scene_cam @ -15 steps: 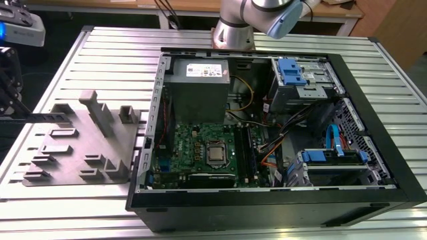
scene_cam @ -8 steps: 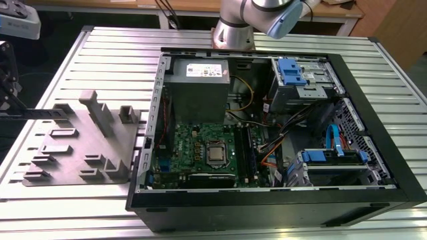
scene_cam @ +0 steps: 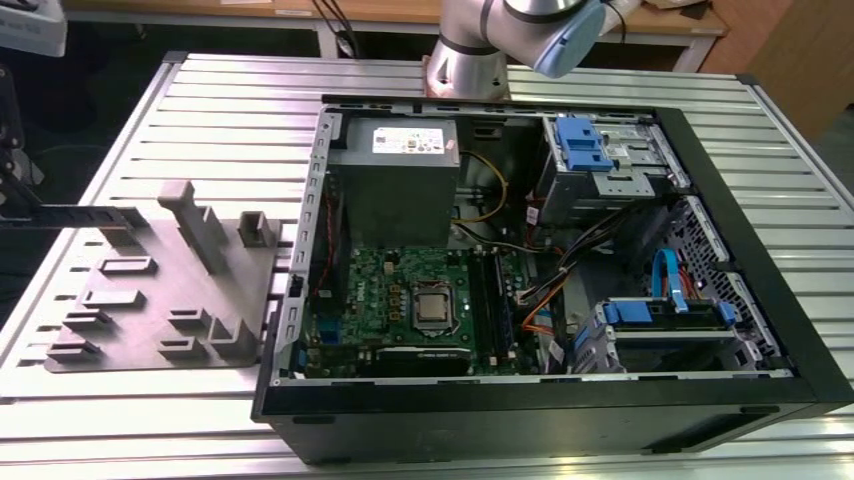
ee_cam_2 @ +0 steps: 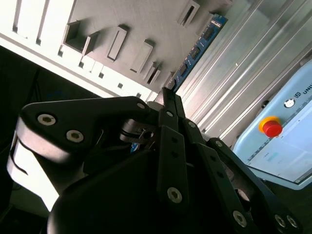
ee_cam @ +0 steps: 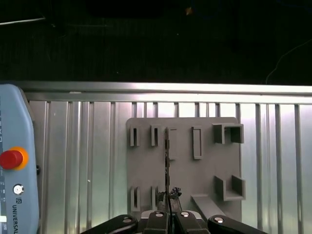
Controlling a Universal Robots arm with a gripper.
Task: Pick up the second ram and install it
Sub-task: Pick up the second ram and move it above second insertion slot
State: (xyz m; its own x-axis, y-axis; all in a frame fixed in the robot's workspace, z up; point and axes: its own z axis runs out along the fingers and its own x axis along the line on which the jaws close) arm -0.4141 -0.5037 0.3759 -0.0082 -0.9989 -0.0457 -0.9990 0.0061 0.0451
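Second ram (ee_cam_2: pixel 199 48): thin flat dark strip

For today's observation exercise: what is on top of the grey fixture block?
On the grey fixture block stand raised holders and rectangular pockets. The second ram, held in the fingers, covers a thin strip in the first wrist view.
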